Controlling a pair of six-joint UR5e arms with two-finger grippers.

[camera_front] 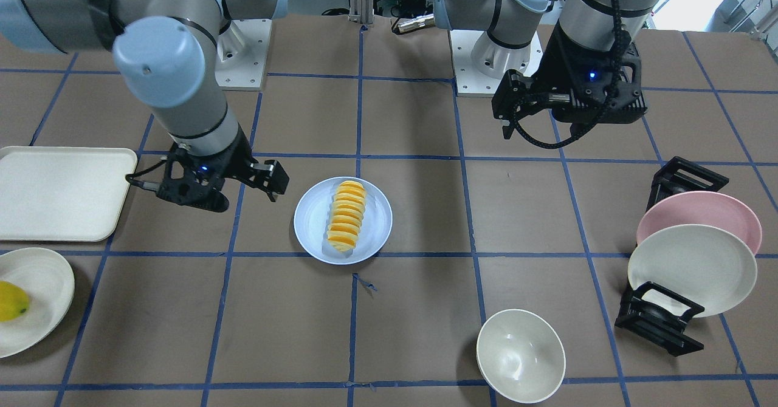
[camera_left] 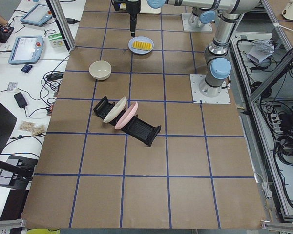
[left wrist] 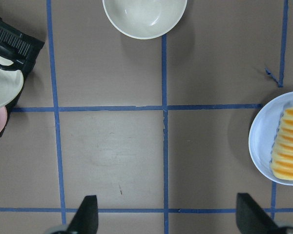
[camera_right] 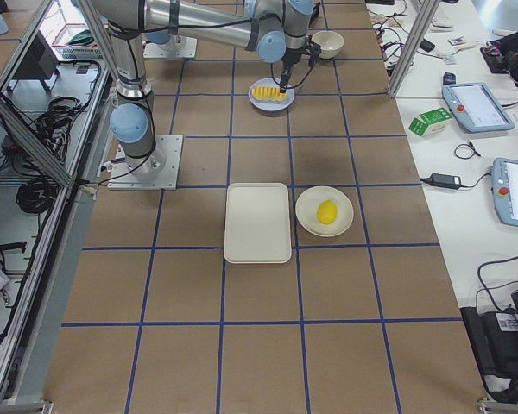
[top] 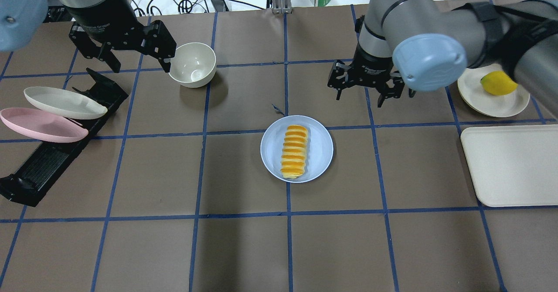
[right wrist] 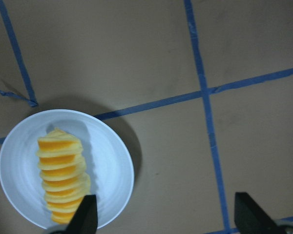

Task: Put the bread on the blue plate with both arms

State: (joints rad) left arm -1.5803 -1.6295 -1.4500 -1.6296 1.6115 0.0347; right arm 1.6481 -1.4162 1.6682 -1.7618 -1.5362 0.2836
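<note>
1. Bread (top: 295, 151) lies on blue plate (top: 320, 150), mid-bench (top: 244, 248). The slices run in one row across the plate's centre, nothing touching them.
2. R pincer (top: 359, 98): fingers spread wide, empty. It points straight down above the bench, near the plate's right rim as seen from the robot, clear of plate and bread.
3. R arm (top: 429, 61): enters from the right in overhead view, forearm approx level over the bench, wrist turned down.
4. L pincer (top: 141, 69): also spread wide, empty, pointing down. It's well apart from the plate, high above the bench.
5. L arm (top: 93, 4): enters from the overhead view's top-left corner, last link near vertical.
6. L wrist cam: fingertips (left wrist: 88, 217) at the bottom edge with bare bench between, plate + bread at the right edge.
7. R wrist cam: plate + bread at lower left, not between the fingertips.
8. Rack holds cream plate (top: 63, 102) and pink plate (top: 41, 125), both leaning.
</note>
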